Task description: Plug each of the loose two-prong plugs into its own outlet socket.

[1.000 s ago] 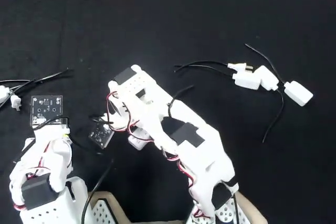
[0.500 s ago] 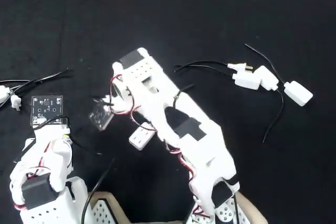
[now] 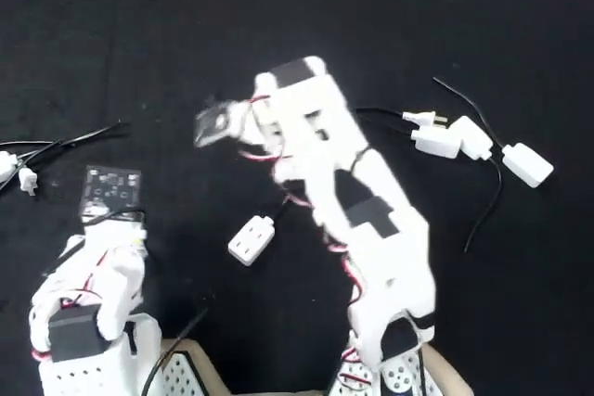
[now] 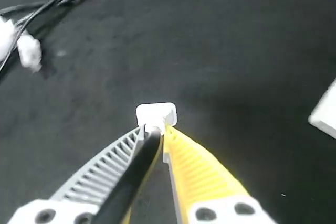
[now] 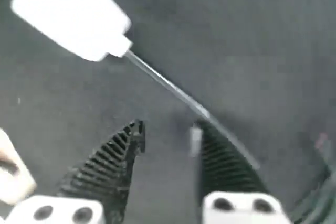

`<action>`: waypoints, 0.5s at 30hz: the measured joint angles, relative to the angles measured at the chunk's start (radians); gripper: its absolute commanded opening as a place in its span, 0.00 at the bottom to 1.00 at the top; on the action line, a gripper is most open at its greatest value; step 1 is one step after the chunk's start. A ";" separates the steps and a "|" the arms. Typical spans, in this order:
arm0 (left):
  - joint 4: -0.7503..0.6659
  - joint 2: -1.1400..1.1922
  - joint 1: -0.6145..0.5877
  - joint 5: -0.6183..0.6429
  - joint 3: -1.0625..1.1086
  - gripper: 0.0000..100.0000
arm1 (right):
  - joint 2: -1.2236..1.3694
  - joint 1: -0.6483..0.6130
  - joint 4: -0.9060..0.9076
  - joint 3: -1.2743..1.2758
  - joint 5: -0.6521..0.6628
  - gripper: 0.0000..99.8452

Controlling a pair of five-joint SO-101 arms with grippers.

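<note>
My left gripper [image 4: 157, 129] is shut on a small white plug [image 4: 156, 114], whose black cord runs back between the fingers. In the high view it sits at the front left [image 3: 111, 183]. My right gripper [image 5: 168, 129] is open, the tip of its black right finger by a thin cord that leads to a white plug body [image 5: 71, 22]. In the high view this gripper [image 3: 218, 122] is blurred, near the table's middle. A white outlet socket [image 3: 251, 238] lies in front of it on the black cloth. Four white plug and socket bodies [image 3: 473, 141] lie at the right.
Two small white plugs [image 3: 19, 175] with black wires lie at the left edge and also appear in the left wrist view [image 4: 23, 48]. Black cords trail around the right cluster. A white block [image 5: 11, 174] sits close beside the right gripper.
The right arm swung away from the front towards the back of the table, uncovering the white outlet socket. The left arm shifted slightly to the right.
</note>
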 measured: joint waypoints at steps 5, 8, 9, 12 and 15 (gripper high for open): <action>-0.003 0.006 0.153 -0.002 0.003 0.03 | 0.000 0.127 -0.083 0.141 -0.408 0.07; -0.003 0.006 0.239 0.000 0.003 0.03 | 0.000 0.180 -0.169 0.253 -0.577 0.07; -0.003 0.006 0.270 0.000 0.002 0.03 | 0.000 0.192 -0.212 0.287 -0.620 0.07; -0.003 0.006 0.385 0.000 0.002 0.03 | -0.035 0.204 -0.319 0.385 -0.738 0.07; -0.003 0.006 0.512 -0.002 0.002 0.03 | -0.063 0.212 -0.362 0.431 -0.812 0.07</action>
